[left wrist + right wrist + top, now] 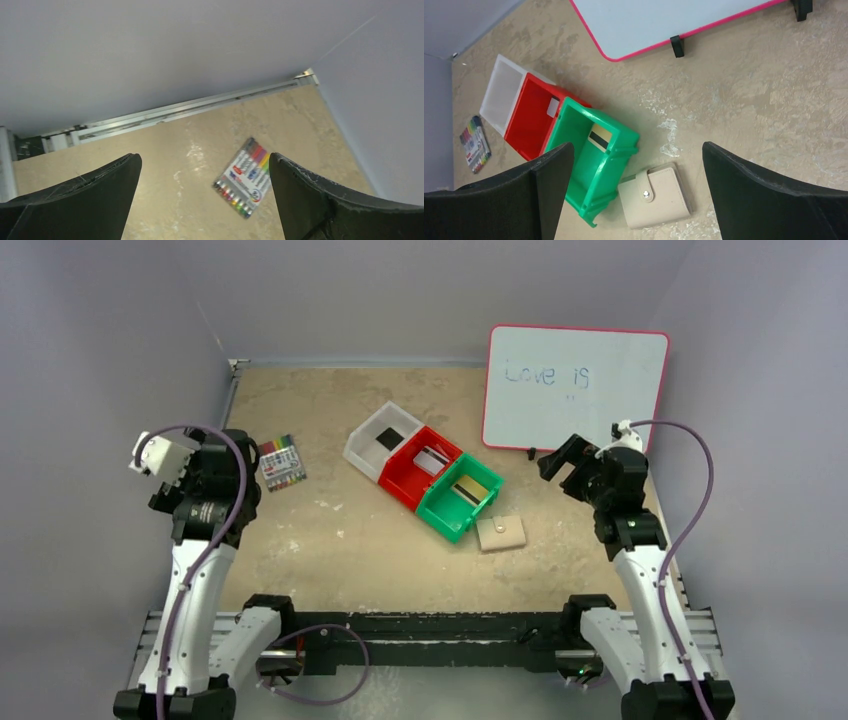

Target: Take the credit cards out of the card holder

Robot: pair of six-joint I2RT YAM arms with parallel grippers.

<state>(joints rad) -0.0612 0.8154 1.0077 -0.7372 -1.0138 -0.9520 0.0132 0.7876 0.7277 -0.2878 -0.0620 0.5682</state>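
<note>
Left pincer (204, 162) wide apart, holding nothing, marker pack (245, 177) on counter (190, 145) | right pincer (638, 150) apart too, closed wallet (656, 195) just beside green bin (624, 140), gold card (599, 137) inside it | top: black card (389, 439) in white bin (358, 455), grey card (431, 458) in red bin (400, 490)

white bin (358, 455), red bin (400, 486), green bin (446, 519) touching in a diagonal row mid counter (340, 540), markers (282, 462) off left, whiteboard (575, 390) standing back right.

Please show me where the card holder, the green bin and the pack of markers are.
card holder (658, 199): right wrist view, on its beige outer cover.
green bin (604, 175): right wrist view, on its side wall.
pack of markers (245, 177): left wrist view, on its middle.
</note>
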